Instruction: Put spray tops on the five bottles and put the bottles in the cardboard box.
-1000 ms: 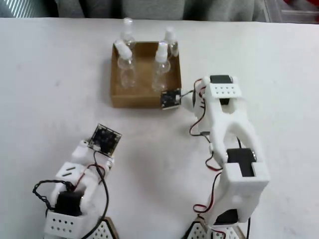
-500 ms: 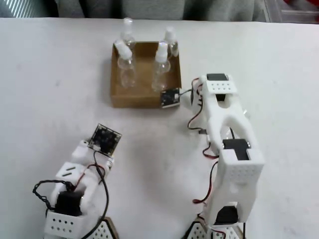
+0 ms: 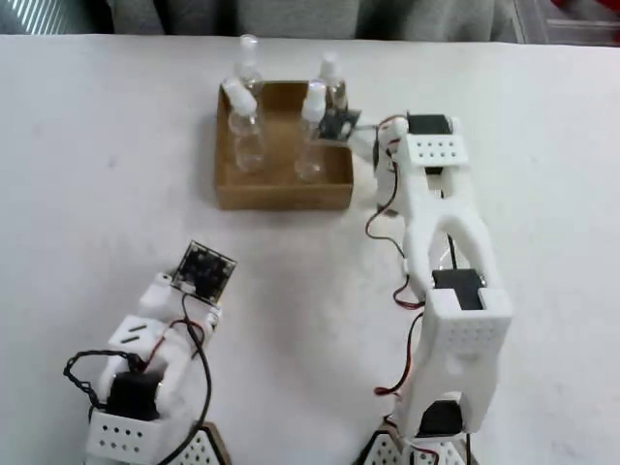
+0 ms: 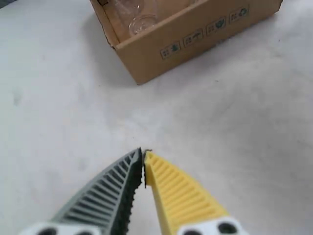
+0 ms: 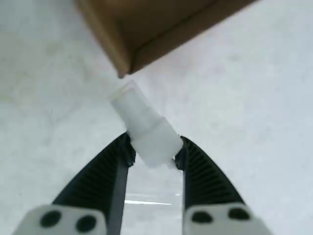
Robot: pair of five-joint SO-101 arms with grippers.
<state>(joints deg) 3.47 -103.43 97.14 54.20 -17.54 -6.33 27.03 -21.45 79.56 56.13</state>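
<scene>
Right fingers (image 5: 110, 176) carried the bottle (image 5: 146, 128) farther along the cardboard box (image 3: 281, 192).

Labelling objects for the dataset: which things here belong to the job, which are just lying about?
Job: cardboard box; four topped bottles inside it; fifth bottle, held in right gripper beside the box.
Other: left gripper, fingers shut, empty; table.

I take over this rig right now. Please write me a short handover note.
Left gripper: shut, empty, low over the table in front of the cardboard box.
Right gripper: shut on a capped bottle, outside the box near one corner.
Done: four capped bottles stand at the box, at least two inside.
To do: put the held bottle in the box.
</scene>
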